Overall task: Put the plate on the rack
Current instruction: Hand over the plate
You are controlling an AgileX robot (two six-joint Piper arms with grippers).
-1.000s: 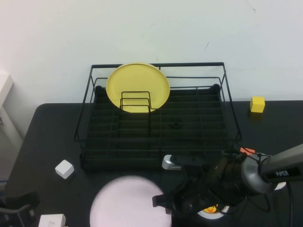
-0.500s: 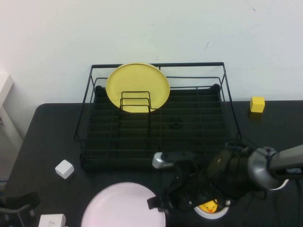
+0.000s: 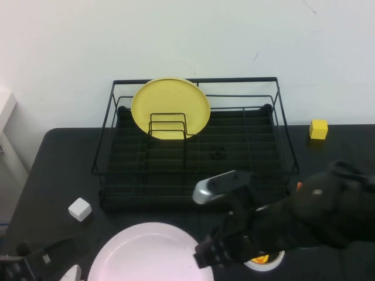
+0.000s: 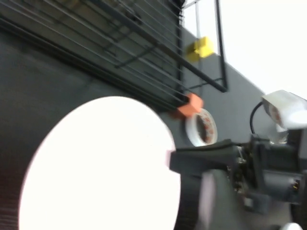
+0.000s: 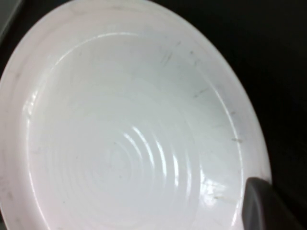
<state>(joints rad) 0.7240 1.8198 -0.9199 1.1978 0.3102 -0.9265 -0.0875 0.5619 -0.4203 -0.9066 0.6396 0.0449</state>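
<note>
The pale pink-white plate (image 3: 146, 254) is at the table's front edge, in front of the black wire rack (image 3: 193, 80). My right gripper (image 3: 205, 254) is shut on the plate's right rim. In the right wrist view one dark finger (image 5: 261, 206) overlaps the rim of the ringed plate (image 5: 129, 129). The left wrist view shows the plate (image 4: 96, 163) with the right gripper (image 4: 175, 160) pinching its edge, and the rack (image 4: 120, 43) beyond. My left gripper (image 3: 50, 254) is held high at the front left corner, just left of the plate.
A yellow plate (image 3: 170, 105) stands upright at the rack's back left. A yellow cube (image 3: 319, 129) lies right of the rack, a white cube (image 3: 79, 209) at the left front. A tape roll (image 3: 263, 257) lies under the right arm, with an orange block (image 4: 189, 104) nearby.
The right arm has lifted closer to the camera and raised the plate. The left arm has pushed in toward the plate from the front left corner.
</note>
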